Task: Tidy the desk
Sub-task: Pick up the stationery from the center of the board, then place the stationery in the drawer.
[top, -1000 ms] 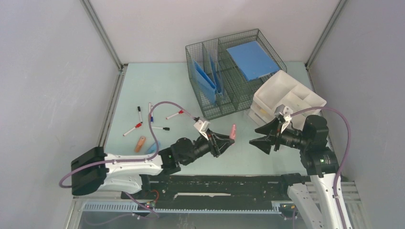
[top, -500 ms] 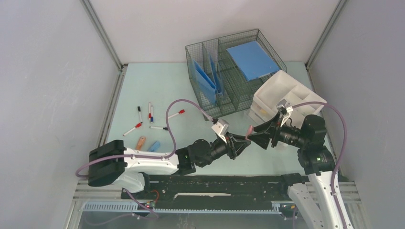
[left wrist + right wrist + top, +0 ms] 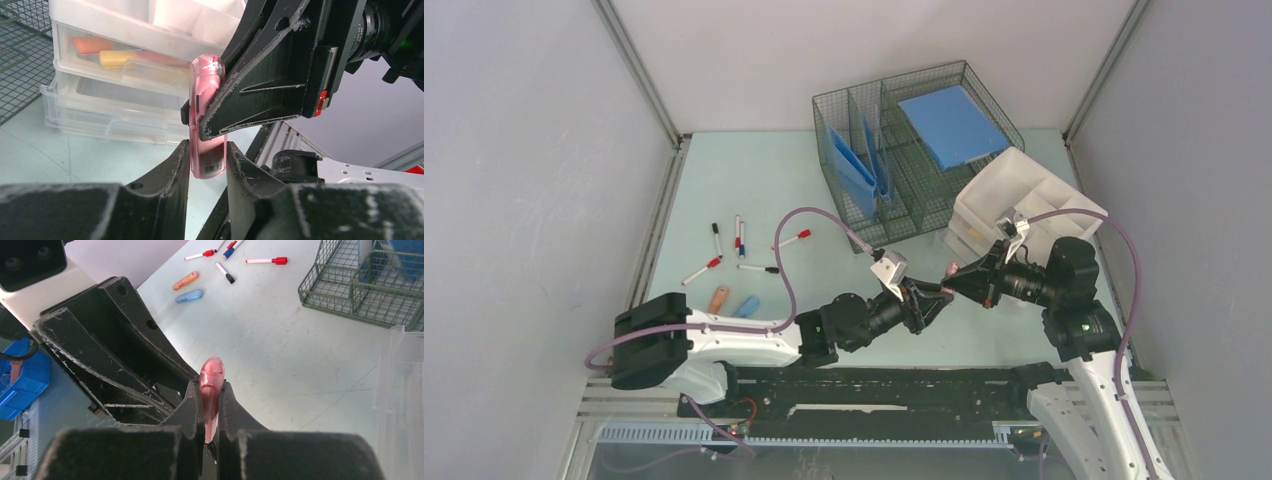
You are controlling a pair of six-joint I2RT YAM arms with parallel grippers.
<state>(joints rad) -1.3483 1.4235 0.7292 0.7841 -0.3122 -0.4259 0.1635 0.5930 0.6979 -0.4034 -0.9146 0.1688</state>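
Along the left side of the counter six markers lie scattered, and just nearer the near edge an orange piece and a blue piece lie side by side. The left arm reaches rightward across the near part of the counter. The left claw is raised off the surface right of the middle, with the pale green top below and clear of its fingers. It stands only narrowly open, and its two fingers press the sides of the lower, labelled end of a pink piece held upright. The right claw meets it head-on from the right, also above the counter and not touching it. Its fingers are squeezed nearly together on the same pink piece, whose rounded tip pokes out past them. Both claws thus grip this one thing at once, the right higher up than the left. Past them, at the far edge, stands a wire basket with blue folders upright in its left part and a blue book lying across its right part. Touching its right corner, by the right edge, is a white drawer unit.
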